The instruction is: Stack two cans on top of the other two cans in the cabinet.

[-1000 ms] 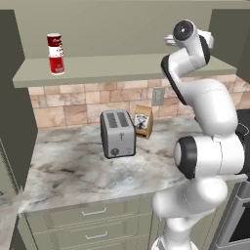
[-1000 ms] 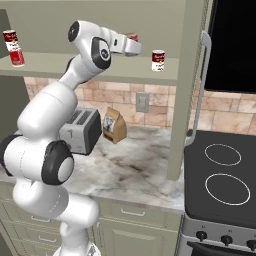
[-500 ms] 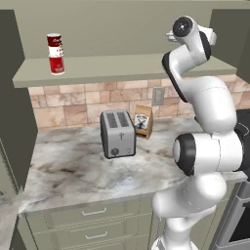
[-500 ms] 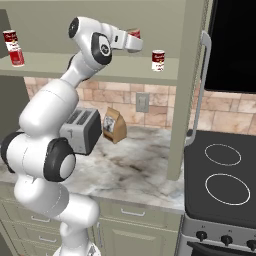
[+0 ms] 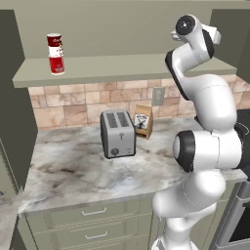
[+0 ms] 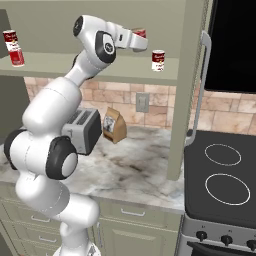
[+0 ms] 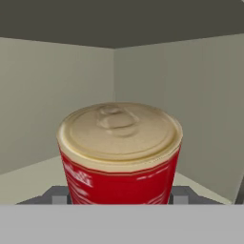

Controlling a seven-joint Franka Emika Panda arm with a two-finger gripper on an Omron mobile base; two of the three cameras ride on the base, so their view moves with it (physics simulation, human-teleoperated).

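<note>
I am lifting the red can [image 7: 119, 155], clamped in my gripper [image 6: 140, 39], higher inside the cabinet [image 6: 100, 64] than a second ago, clearing height for the shelf can [image 6: 158, 60].

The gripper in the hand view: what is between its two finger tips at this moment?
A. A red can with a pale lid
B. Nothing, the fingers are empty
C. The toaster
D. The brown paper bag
A. In the hand view a red can with a pale lid sits between the finger tips of the gripper, and in the right base view a red can shows at the hand, above the cabinet shelf.
</note>
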